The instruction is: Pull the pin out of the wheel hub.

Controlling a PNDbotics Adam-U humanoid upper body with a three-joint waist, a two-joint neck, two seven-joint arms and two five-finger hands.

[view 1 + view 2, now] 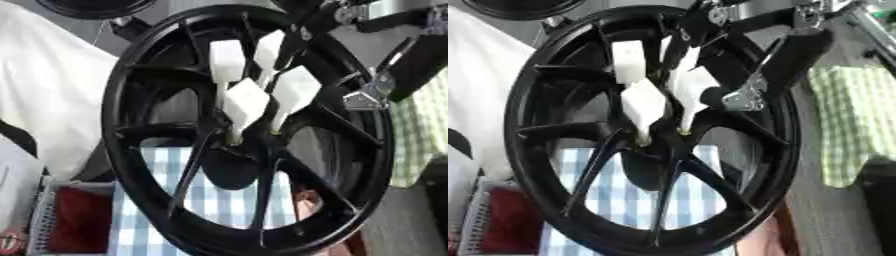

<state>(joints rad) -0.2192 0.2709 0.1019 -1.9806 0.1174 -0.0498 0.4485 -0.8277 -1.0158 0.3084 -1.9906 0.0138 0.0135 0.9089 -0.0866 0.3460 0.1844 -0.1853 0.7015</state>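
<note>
Checked cloth covers the surface behind your upright black wheel. White pins sit in its hub, none pulled. Your right hand reaches from above; its grasp I cannot tell.

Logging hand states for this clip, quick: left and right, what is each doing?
Left hand: not in view.
Right hand: reaching from the upper right at the white block-headed pins in the black spoked wheel hub; fingers cannot be told.

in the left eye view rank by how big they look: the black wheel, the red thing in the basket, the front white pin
1. black wheel
2. red thing, partly hidden behind the wheel
3. front white pin, though it sits nearer the camera
</note>
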